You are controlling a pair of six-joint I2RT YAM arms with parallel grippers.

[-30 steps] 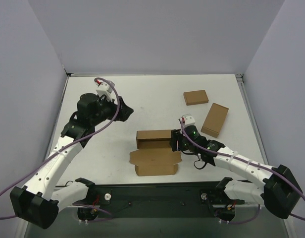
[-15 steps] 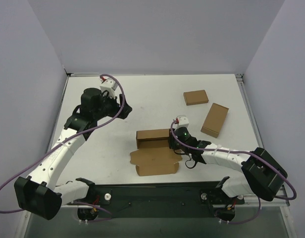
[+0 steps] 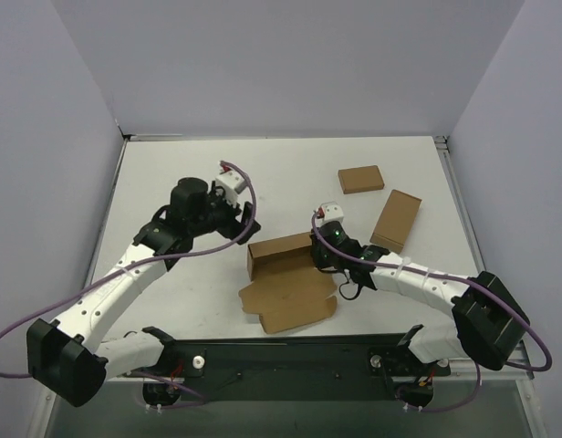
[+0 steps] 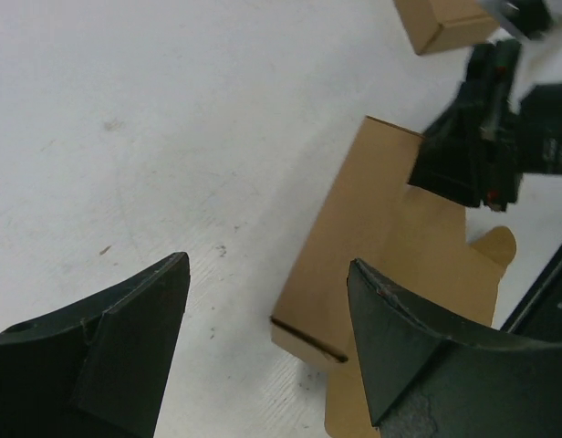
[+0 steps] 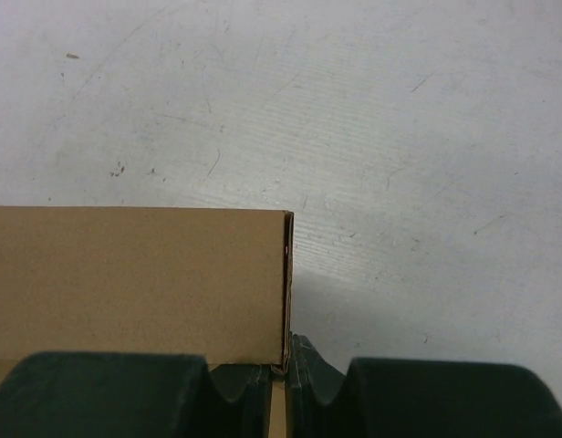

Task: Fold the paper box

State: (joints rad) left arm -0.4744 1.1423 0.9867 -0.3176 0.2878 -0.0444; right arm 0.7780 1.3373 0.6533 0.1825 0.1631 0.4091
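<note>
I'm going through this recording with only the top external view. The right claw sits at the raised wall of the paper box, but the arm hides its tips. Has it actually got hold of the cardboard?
Observer: Yes. The right wrist view shows the right claw shut on the end edge of the paper box, pinching its upright wall right at the corner.
Operator: From above, the left claw looks close to the box's other end. Is it gripping anything?
Observer: No. The left wrist view shows the left claw wide open and gripping nothing; that end of the box lies just ahead of it, apart from it.
</note>
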